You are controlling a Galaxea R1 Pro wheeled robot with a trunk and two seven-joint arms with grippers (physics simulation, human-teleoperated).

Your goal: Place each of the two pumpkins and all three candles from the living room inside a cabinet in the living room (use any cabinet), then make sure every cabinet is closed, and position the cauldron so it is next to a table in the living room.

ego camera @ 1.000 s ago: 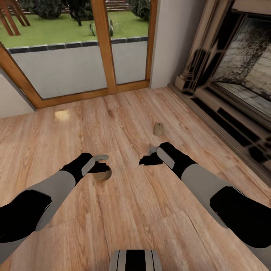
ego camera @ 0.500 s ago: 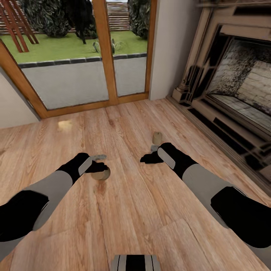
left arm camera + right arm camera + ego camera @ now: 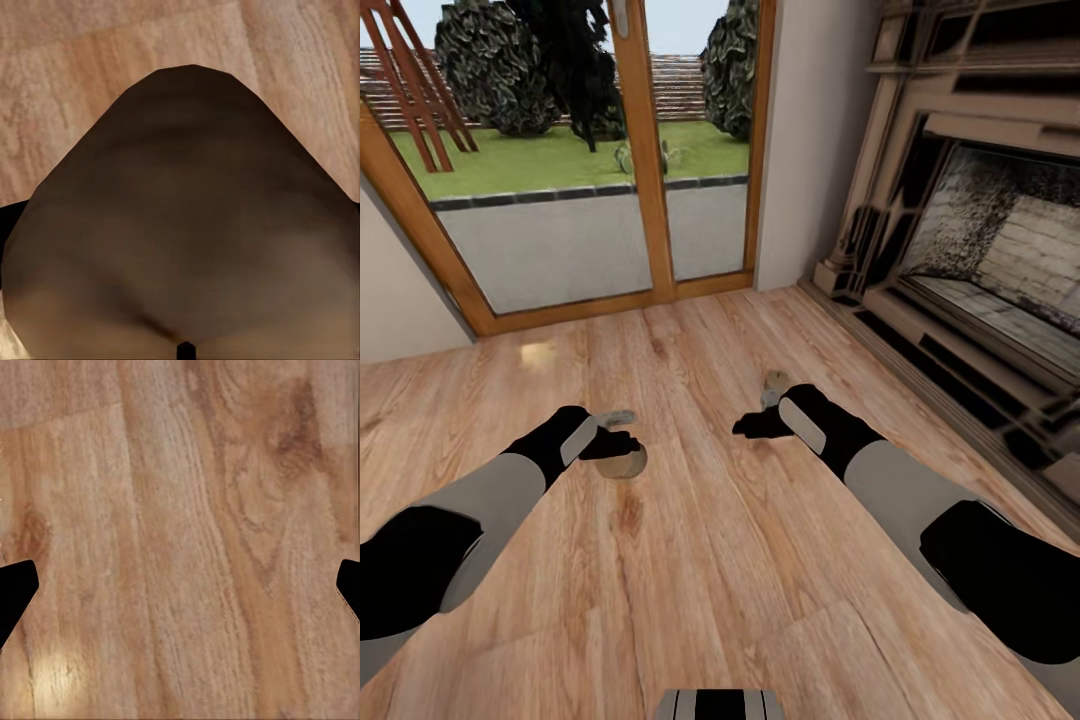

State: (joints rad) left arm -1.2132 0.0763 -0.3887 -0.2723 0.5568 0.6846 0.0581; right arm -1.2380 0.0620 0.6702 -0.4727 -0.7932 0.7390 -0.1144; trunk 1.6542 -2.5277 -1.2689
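**Left jaws hold a candle, right jaws are apart**

The left gripper (image 3: 622,447) has its jaws clamped on a brown candle (image 3: 626,461), held well above the floor (image 3: 690,560). Up close, the candle (image 3: 180,225) looks big and dark. The right gripper (image 3: 752,425) has its jaws wide apart with only floor (image 3: 180,540) between them.

The wooden floor is the biggest thing here. A glass door (image 3: 560,160) with a wood frame shows a garden. A fireplace (image 3: 980,250) is on the right. A second candle (image 3: 773,383) stands on the floor, partly hidden just behind the right gripper.
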